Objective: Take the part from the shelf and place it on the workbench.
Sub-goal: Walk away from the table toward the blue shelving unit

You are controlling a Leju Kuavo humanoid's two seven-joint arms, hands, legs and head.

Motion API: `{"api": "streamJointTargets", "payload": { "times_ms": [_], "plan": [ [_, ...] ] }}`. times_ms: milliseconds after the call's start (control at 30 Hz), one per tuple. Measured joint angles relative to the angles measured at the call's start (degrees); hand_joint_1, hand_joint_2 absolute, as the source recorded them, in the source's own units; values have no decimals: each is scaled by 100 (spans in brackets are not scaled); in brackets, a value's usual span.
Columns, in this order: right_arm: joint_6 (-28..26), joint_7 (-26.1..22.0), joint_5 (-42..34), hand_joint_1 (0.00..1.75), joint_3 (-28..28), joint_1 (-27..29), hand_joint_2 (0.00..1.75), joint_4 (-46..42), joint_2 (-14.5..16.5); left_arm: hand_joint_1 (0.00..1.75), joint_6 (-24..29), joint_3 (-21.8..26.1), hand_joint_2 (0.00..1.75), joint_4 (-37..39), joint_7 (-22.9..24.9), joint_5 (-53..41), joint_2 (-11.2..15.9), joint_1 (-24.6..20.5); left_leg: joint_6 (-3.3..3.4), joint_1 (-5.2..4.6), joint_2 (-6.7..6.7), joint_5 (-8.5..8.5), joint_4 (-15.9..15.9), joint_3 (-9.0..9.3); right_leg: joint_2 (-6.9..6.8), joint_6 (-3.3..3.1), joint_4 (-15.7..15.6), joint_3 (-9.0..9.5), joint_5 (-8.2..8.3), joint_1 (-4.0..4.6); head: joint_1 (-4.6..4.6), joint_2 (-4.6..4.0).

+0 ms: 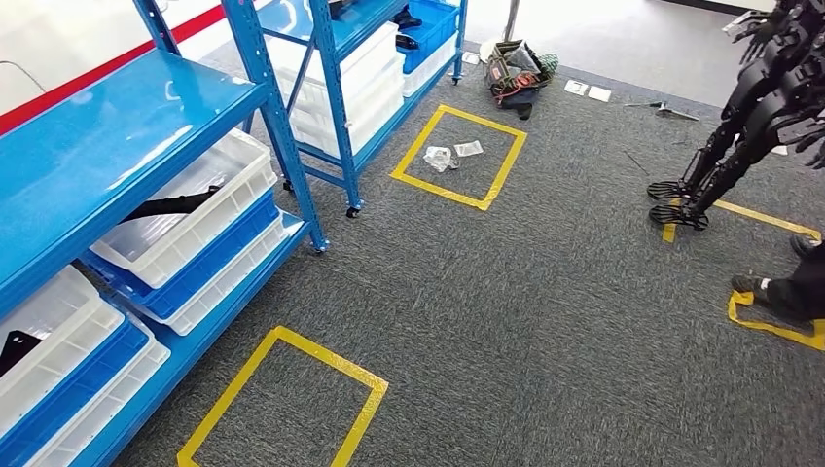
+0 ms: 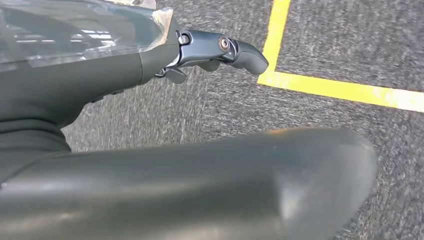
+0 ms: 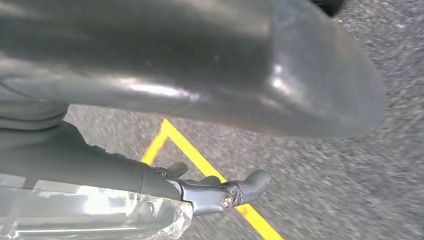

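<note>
A blue shelf rack (image 1: 117, 146) stands at the left in the head view, with white bins (image 1: 195, 209) on its lower levels. A long black part (image 1: 170, 204) lies in the upper white bin, and another black part (image 1: 15, 348) shows in a bin at the lower left. My left hand (image 2: 210, 50) hangs over grey carpet near a yellow tape line, its fingers stretched out away from the thick thumb and holding nothing. My right hand (image 3: 220, 192) hangs the same way over the carpet, with nothing in it. Clear plastic film covers part of each hand.
A second blue rack (image 1: 340, 58) with bins stands further back. Yellow tape squares (image 1: 282, 404) (image 1: 457, 156) mark the carpet. A bag (image 1: 516, 73) lies at the back. Another black humanoid robot (image 1: 749, 107) stands at the right, with a person's shoe (image 1: 754, 284) near it.
</note>
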Motion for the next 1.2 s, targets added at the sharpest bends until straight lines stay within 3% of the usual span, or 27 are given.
{"api": "streamJointTargets", "payload": {
  "times_ms": [33,100,167,233,300,367,400,433,467,533,600,667,700,767,833,900,933,967,1033,1067,1133,1200],
  "plan": [
    [15,0,0,0,0,-1,0,1,6,0,0,0,0,0,9,-13,1,-8,-37,6,-75,-11,38,-24,141,27,-304,122,113,-27,12,0],
    [45,1,0,0,-1,0,0,4,14,0,-1,-1,0,1,22,-34,-1,-23,-117,4,-197,-6,78,-94,313,-16,-537,218,169,-42,29,0],
    [61,2,-3,0,-5,-2,0,4,19,0,-2,-2,0,3,40,-58,2,-17,-178,18,-279,19,81,-141,199,-113,-535,217,188,-30,24,0],
    [73,1,-5,0,-12,0,0,3,24,0,-3,-3,0,4,56,-82,5,-12,-228,16,-62,-86,242,-227,65,-194,-546,224,203,-42,-8,0],
    [78,0,-5,0,-15,14,0,3,27,0,-4,-4,0,4,63,-92,2,-38,-270,10,298,-423,846,-513,-103,-271,-553,231,193,-23,-52,0],
    [79,0,-6,0,-19,35,0,3,20,0,-8,-5,0,4,67,-94,-3,-58,-294,24,428,-734,1589,-873,-296,-315,-552,228,176,10,-71,0],
    [79,0,-6,0,-21,39,0,3,15,0,-11,-6,0,4,69,-95,-5,-52,-295,27,444,-754,1748,-947,-384,-323,-552,228,171,21,-72,0],
    [79,0,-5,0,-22,37,0,3,12,0,-15,-7,0,4,72,-95,-6,-43,-290,29,458,-690,1725,-927,-458,-328,-552,231,166,26,-73,0],
    [79,0,-5,0,-22,30,0,3,14,0,-19,-7,0,4,74,-94,-5,-38,-269,26,500,-520,1435,-762,-532,-334,-552,244,159,31,-74,0],
    [79,0,-4,0,-22,15,0,2,22,0,-20,-7,0,4,74,-94,0,-51,-192,-17,735,-207,629,-310,-665,-327,-549,276,134,61,-74,0],
    [79,0,-4,0,-22,6,0,1,28,0,-19,-7,0,4,73,-96,3,-72,-126,-77,896,-104,175,-78,-789,-296,-549,295,107,96,-65,0],
    [83,0,-5,0,-23,-10,0,1,34,0,-17,-7,0,4,77,-99,8,-61,-86,-101,791,-107,126,-79,-913,-252,-574,327,93,114,-59,0],
    [84,-1,-5,0,-24,-20,0,-2,35,0,-16,-7,0,4,82,-102,10,-48,-61,-90,721,-84,85,-58,-886,-226,-558,337,71,111,-59,0],
    [85,-9,-4,0,-24,-22,0,-7,32,0,-16,-7,0,3,96,-114,13,-54,4,-42,586,-25,-4,-6,-603,-217,-265,223,-93,104,-41,0],
    [85,-18,0,0,-26,-2,0,-8,25,0,-19,-7,0,1,105,-133,6,-82,38,-11,449,2,-29,-3,-276,-248,393,-96,-369,85,-13,0],
    [85,-21,14,0,-33,24,0,-8,19,0,-21,-7,0,-2,114,-147,-4,-83,40,-6,297,6,-26,-4,-190,-232,979,-403,-540,77,-3,0],
    [86,-22,31,0,-38,37,0,-10,15,0,-22,-7,0,-2,117,-154,-8,-73,35,0,206,6,-22,0,-175,-187,1034,-456,-506,70,-3,0],
    [87,-22,52,0,-43,43,0,-11,14,0,-22,-7,0,-2,120,-156,-9,-65,28,9,134,7,-17,5,-167,-131,861,-398,-390,59,-3,0],
    [93,-22,101,0,-52,46,0,-21,10,0,-21,-7,0,-4,120,-161,-12,-56,-11,32,-21,-1,11,6,-52,-1,123,-96,-37,12,-3,0],
    [101,-21,121,0,-55,44,0,-27,16,0,-19,-6,0,-7,119,-161,-13,-55,-46,32,-90,-14,38,-7,33,7,-192,37,88,-7,7,0],
    [116,-20,156,0,-60,37,0,-43,27,0,-8,-5,0,-14,111,-162,-13,-50,-120,22,-197,-27,73,-40,155,-47,-556,202,219,-17,21,0],
    [128,-19,189,0,-64,29,0,-55,34,0,7,0,0,-17,105,-162,-9,-33,-172,28,-268,-10,68,-67,66,-154,-553,213,237,-4,16,0]
  ]
}}
